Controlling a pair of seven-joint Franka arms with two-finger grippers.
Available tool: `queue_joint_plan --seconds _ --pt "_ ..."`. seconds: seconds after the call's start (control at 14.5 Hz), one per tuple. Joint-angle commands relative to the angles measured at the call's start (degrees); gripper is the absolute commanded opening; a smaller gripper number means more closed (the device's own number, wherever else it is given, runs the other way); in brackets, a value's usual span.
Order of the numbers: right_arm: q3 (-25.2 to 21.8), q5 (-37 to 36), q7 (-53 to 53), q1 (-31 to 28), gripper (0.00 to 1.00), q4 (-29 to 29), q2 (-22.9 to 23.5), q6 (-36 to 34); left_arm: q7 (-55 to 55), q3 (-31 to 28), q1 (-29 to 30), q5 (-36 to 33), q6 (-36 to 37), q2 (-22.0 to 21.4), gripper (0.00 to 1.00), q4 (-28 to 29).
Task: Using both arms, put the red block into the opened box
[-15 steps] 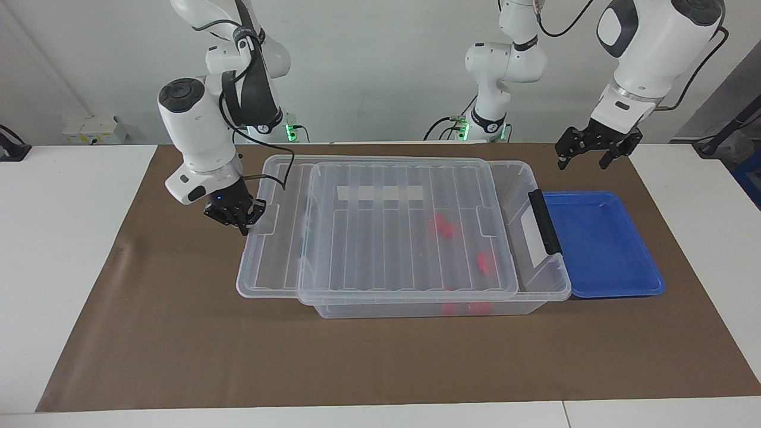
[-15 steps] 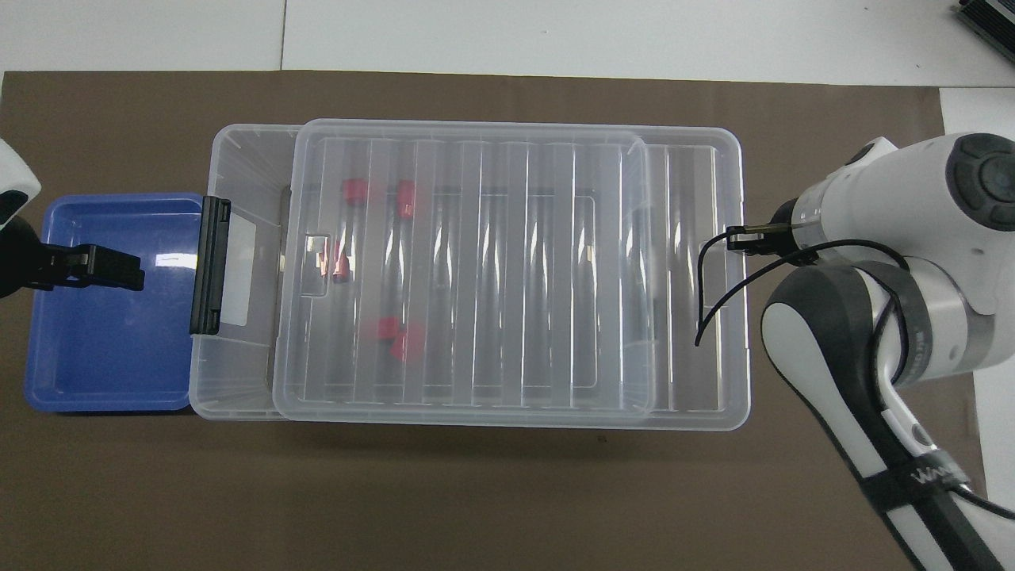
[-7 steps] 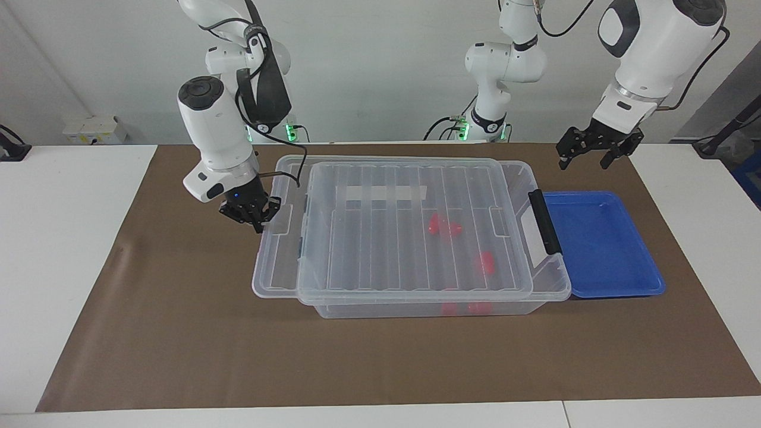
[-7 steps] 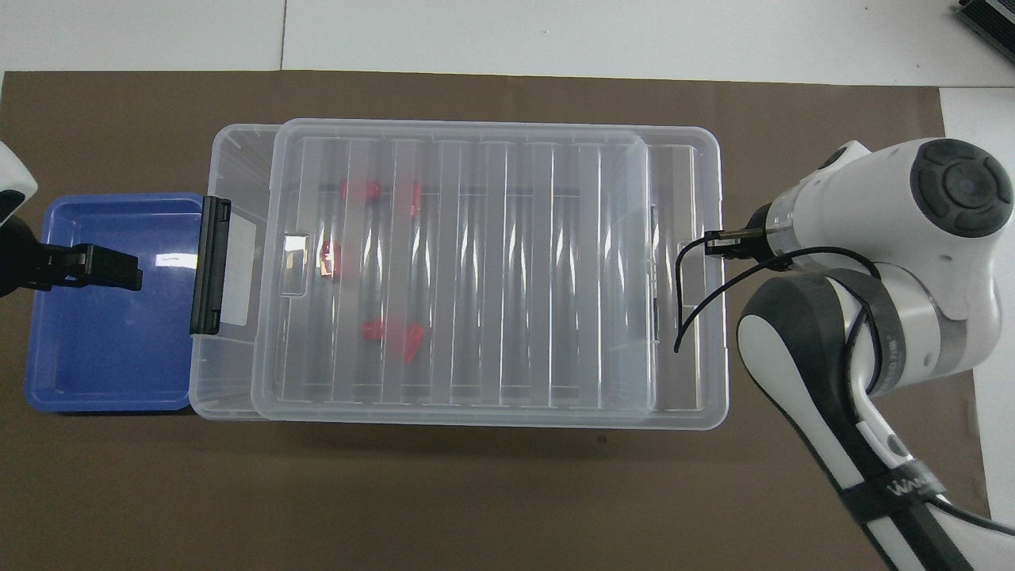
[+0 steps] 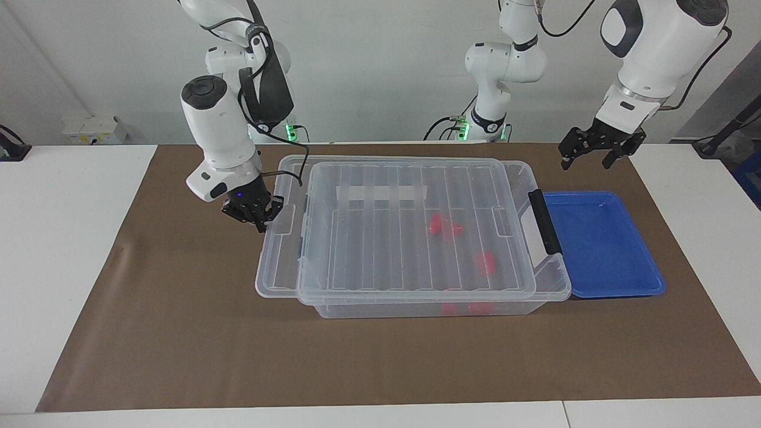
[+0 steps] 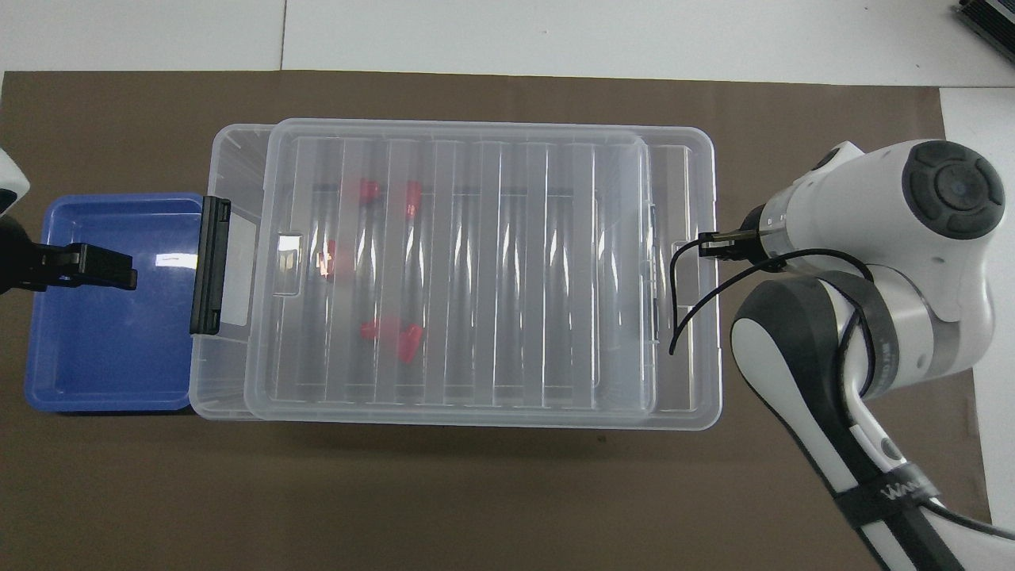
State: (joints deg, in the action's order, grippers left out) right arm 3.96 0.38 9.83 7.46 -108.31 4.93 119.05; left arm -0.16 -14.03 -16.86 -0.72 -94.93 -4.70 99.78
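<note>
The clear box (image 5: 550, 270) (image 6: 230, 381) stands mid-table with its ribbed lid (image 5: 380, 261) (image 6: 507, 381) lying on top, overhanging toward the right arm's end. A strip by the black handle (image 5: 544, 221) (image 6: 210, 266) is uncovered. Several small red blocks (image 5: 443, 226) (image 6: 388, 331) lie inside, under the lid; which is the task's red block I cannot tell. My right gripper (image 5: 261, 219) (image 6: 714, 243) is shut on the lid's end tab. My left gripper (image 5: 585, 159) (image 6: 107, 268) hangs open over the blue tray, holding nothing.
A shallow blue tray (image 5: 624, 288) (image 6: 47, 388) sits against the box's handle end, toward the left arm's end. A brown mat (image 5: 178, 333) covers the table. The right arm's black cable (image 6: 682, 309) loops over the lid's end.
My right gripper has slid the lid toward the left arm's end, so it covers more of the box. The left gripper has barely moved.
</note>
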Motion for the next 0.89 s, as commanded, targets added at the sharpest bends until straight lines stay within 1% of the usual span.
queue_joint_plan --seconds 0.0,0.21,0.34,0.83 --pt "0.18 0.93 1.77 1.23 0.09 -1.02 -1.15 -0.22 -0.63 -0.30 -0.10 0.46 0.01 -1.01 1.00 0.59" --pt "0.18 0.93 1.69 1.32 0.11 -1.02 -1.24 -0.22 -0.63 -0.30 -0.10 0.46 0.01 -1.01 1.00 0.59" --pt "0.18 1.02 1.60 2.37 0.12 -1.02 -1.24 -0.22 -0.63 -0.30 -0.10 0.46 0.01 -1.01 1.00 0.59" --pt "0.18 1.02 1.69 3.25 0.13 -1.02 -1.33 -0.22 -0.63 -0.21 -0.10 0.46 0.01 -1.01 1.00 0.59"
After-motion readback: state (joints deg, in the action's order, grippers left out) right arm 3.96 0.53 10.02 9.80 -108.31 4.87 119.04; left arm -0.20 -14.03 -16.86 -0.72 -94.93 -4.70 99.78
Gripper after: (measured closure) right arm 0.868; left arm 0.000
